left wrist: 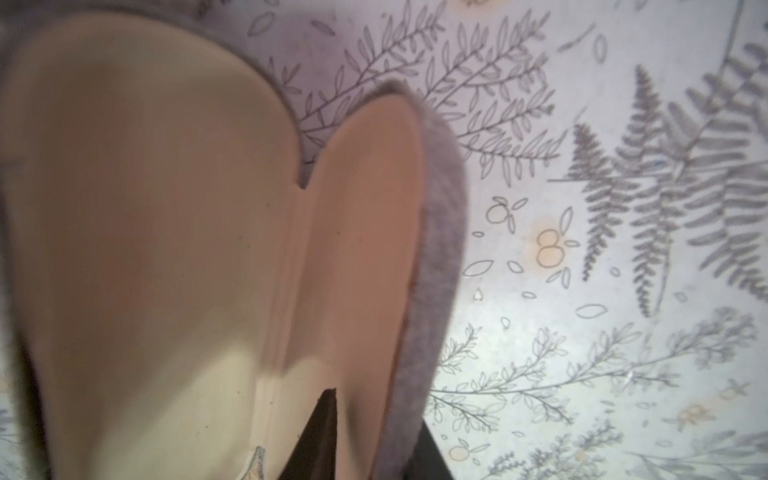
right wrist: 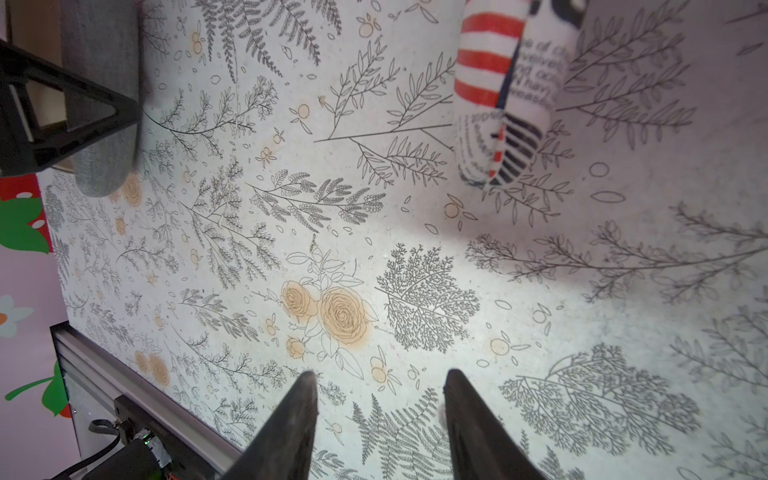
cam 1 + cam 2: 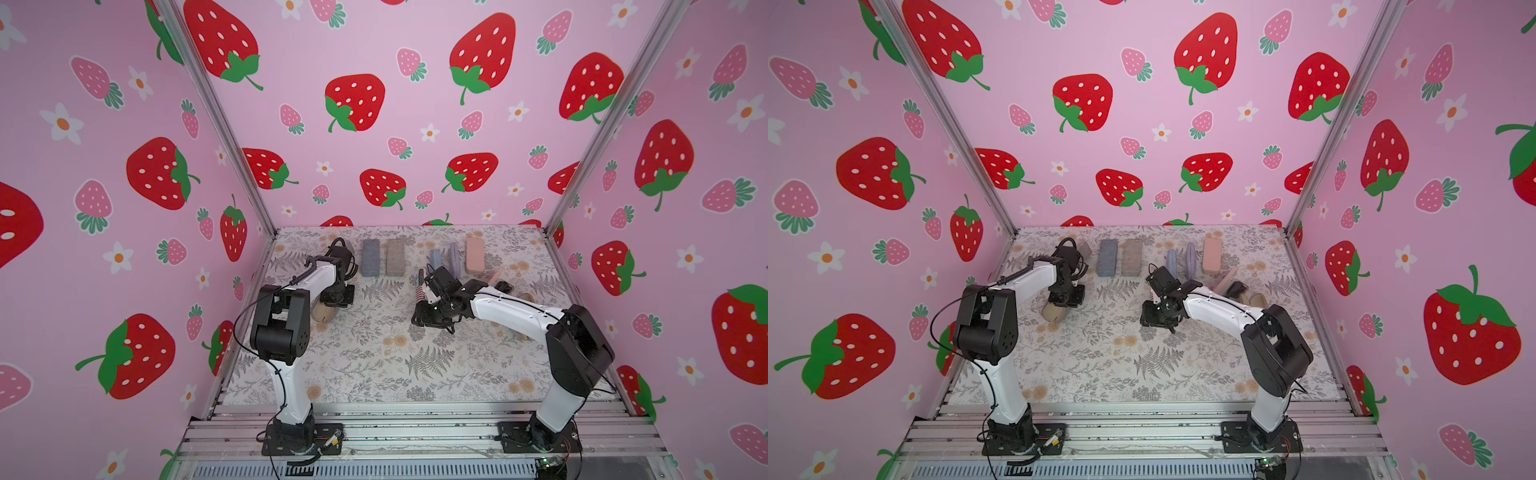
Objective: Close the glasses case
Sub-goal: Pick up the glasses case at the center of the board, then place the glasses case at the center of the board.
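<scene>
Top views, case: the case (image 3: 321, 312) (image 3: 1054, 312) lies open on the mat (image 3: 374, 365) (image 3: 1100, 365). It is on the mat's left part, about halfway back, and its beige lining shows under the left arm's wrist.
Top views, left gripper: the left gripper (image 3: 334, 303) (image 3: 1065, 300) points down into the case. Its own body hides the jaws here.
Top views, right gripper: the right gripper (image 3: 419, 319) (image 3: 1148, 319) hangs low over the mat's middle, well apart from the case, with nothing in it.
Top views, other cases: a blue case (image 3: 370, 257) and a brown case (image 3: 395, 257) lie side by side near the mat's far edge. A pink case (image 3: 474, 254) lies further right along that edge. A striped case (image 3: 420, 289) sits just beyond the right gripper, towards the mat's far edge.
Left wrist, case: the case (image 1: 158, 232) shows its two halves spread apart, beige inside and grey felt outside, resting on the mat (image 1: 602, 332).
Left wrist, left gripper: the left gripper (image 1: 378, 415) is clamped across the wall of one half, with one finger inside on the lining and the other outside on the felt.
Right wrist, right gripper: the fingers (image 2: 299, 415) of the right gripper (image 2: 380, 374) stand apart, with only the mat (image 2: 415, 249) between them.
Right wrist, striped case: the striped case (image 2: 492, 62) rests on the mat beyond the fingertips, with red and white stripes on one half and printed text on the other.
Right wrist, case: the grey felt side of the case (image 2: 104, 62) shows further off on the mat, with one black finger of the left gripper in front of it.
</scene>
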